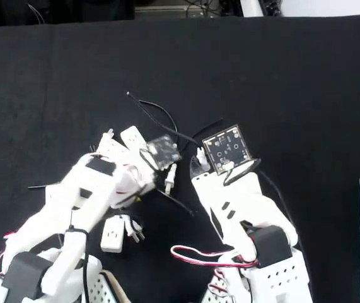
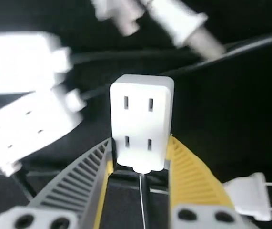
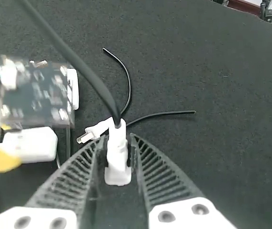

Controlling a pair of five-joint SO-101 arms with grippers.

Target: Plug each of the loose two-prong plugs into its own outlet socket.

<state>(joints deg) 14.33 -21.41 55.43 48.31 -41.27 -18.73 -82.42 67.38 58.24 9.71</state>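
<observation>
Right now, with the left arm (image 1: 94, 192), we are gripping a white outlet socket (image 2: 141, 123). The left jaws, one grey and one yellow, are pressing against its two sides, and its face with two pairs of slots is pointing up toward the wrist camera.

With the right arm (image 1: 246, 205) we are holding a white two-prong plug (image 3: 116, 160) by its body. The right jaws are pinching it from both sides, and its black cord (image 3: 74, 64) is running out beyond them over the black table (image 1: 306, 82).

Both sets of jaws are sitting near each other around the middle of the table, and the held socket and the held plug are staying apart, not touching.

Just beyond the left jaws, a second socket (image 1: 133, 136) and a third socket (image 1: 109, 145) are lying side by side. A loose plug (image 1: 170, 178) is lying between the two arms, just beside the left jaws. Closer to our base, a fourth socket (image 1: 111, 233) is lying beside the left arm with another plug (image 1: 133, 229) right next to it; we cannot tell whether those two are touching.
</observation>
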